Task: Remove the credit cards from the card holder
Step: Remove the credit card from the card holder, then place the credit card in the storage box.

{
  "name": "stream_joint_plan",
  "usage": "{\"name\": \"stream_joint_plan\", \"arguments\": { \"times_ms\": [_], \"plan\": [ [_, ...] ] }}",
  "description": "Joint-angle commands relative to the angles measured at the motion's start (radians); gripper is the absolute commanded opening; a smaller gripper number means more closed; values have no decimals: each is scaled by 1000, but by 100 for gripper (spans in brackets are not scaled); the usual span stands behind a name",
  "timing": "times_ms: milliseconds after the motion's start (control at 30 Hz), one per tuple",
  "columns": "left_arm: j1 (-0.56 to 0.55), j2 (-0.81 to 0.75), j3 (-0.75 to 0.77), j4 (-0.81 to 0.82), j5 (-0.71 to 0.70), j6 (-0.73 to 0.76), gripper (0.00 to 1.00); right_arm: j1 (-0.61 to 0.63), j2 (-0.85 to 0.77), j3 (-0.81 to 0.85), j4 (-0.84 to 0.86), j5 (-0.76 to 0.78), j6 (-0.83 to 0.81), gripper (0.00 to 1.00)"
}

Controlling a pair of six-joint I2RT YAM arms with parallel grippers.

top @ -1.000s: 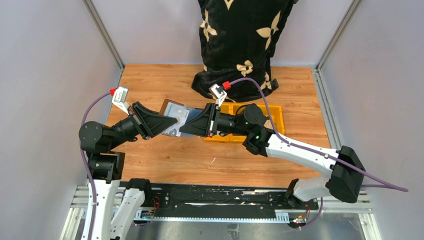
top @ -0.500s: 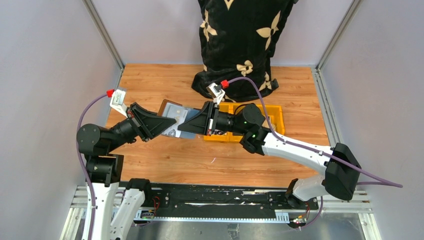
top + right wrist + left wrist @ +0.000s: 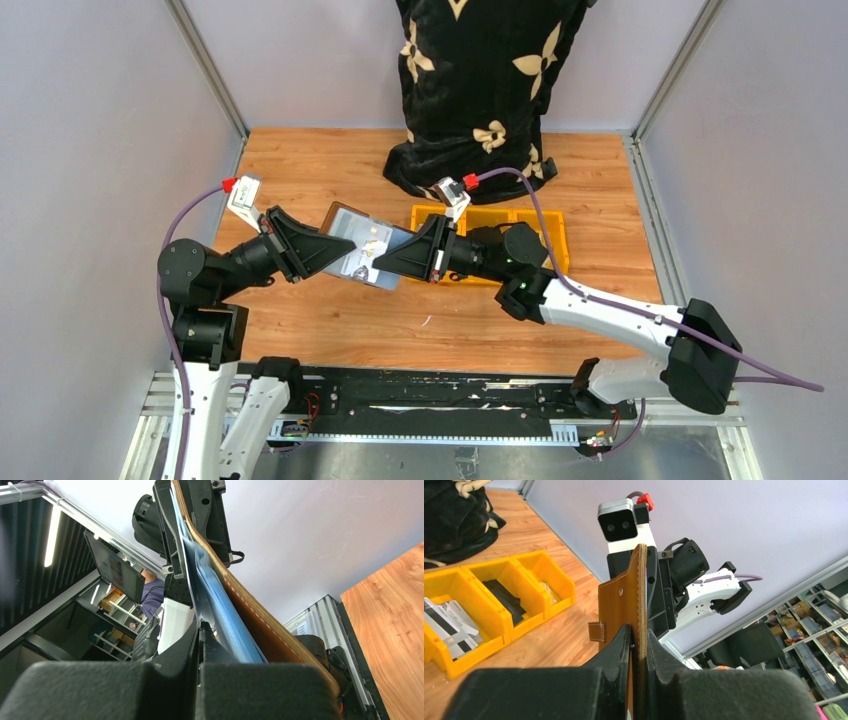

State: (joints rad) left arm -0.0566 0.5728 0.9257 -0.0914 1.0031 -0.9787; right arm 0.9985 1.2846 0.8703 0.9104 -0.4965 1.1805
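The brown card holder [image 3: 365, 245] hangs in the air between my two grippers, its shiny grey inner side facing up. My left gripper [image 3: 335, 250] is shut on its left edge. In the left wrist view the leather edge [image 3: 621, 600] stands upright between the left gripper's [image 3: 638, 635] pads. My right gripper [image 3: 382, 265] is shut at the holder's right side. In the right wrist view the right gripper [image 3: 200, 627] pinches a thin grey sheet, apparently a credit card [image 3: 182, 560], beside blue-looking layers and the brown leather [image 3: 250, 610]. More grey striped cards [image 3: 449, 620] lie in a bin.
A row of yellow bins [image 3: 545, 225] sits behind my right arm on the wooden table; it also shows in the left wrist view [image 3: 524, 570]. A black cloth bag with tan flowers [image 3: 480, 90] stands at the back. Grey walls close both sides.
My right gripper has drawn back to the right and nearer. The grey part at the holder now reaches further right. My left gripper has shifted only slightly.
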Motion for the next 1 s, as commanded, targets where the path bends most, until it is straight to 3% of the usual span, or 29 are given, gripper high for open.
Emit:
{"name": "stream_joint_plan", "arguments": {
  "times_ms": [0,267,433,567,733,967],
  "plan": [
    [-9,-7,33,49,28,-24,3,-15,-54,-52,-12,50,-52,0],
    [-9,13,90,-8,35,60,1,-93,-219,-190,-127,26,-85,0],
    [-9,7,117,-12,62,143,0,-223,-442,-230,-448,43,-189,0],
    [-9,-13,128,40,111,186,0,-318,-504,-178,-753,61,-316,0],
    [-10,-30,160,-8,120,243,0,-414,-419,-135,-922,54,-427,0],
    [-10,-41,157,-21,139,224,0,-418,-59,21,-1032,108,-560,0]
  ]
}}
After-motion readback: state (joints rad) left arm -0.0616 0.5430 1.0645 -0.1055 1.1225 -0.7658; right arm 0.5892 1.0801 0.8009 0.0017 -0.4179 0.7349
